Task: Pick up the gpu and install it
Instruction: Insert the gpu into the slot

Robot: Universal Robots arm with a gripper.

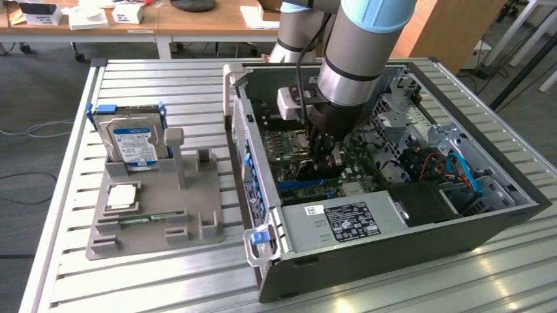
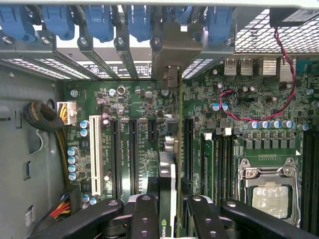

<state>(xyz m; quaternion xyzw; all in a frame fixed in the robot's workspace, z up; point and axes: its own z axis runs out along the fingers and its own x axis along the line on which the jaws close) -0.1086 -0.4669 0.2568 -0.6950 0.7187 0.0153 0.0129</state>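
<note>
Slatted metal desk (image 1: 156, 78) in a workshop, wooden benches behind it. On it sits an open PC case (image 1: 392, 254), with a grey tray (image 1: 148, 244) on the exterior view's left. The tray has a hard drive (image 1: 132, 142) standing upright with a blue label (text too small to read), a square chip (image 1: 122, 195) and a green memory stick (image 1: 143, 220) lying flat.

The arm reaches down into the case. The end effector (image 1: 327, 149) is clamped on the gpu (image 2: 167, 169), a black finger (image 2: 144, 219) on each side of the card. From the wrist view the card stands edge-on over the motherboard (image 2: 129, 99), lined up among the black slots, with a white slot (image 2: 94, 159) off to one side and the CPU socket (image 2: 269, 194) on the other. Its metal bracket (image 2: 175, 47) is up at the rear wall, among the blue clips (image 2: 99, 20). Can't tell if it's seated.

Writing-wise, there's part of what looks like the NVIDIA logo on the card right by the fingers. The PSU (image 1: 344, 222) carries a black label and a white sticker, both unreadable.
</note>
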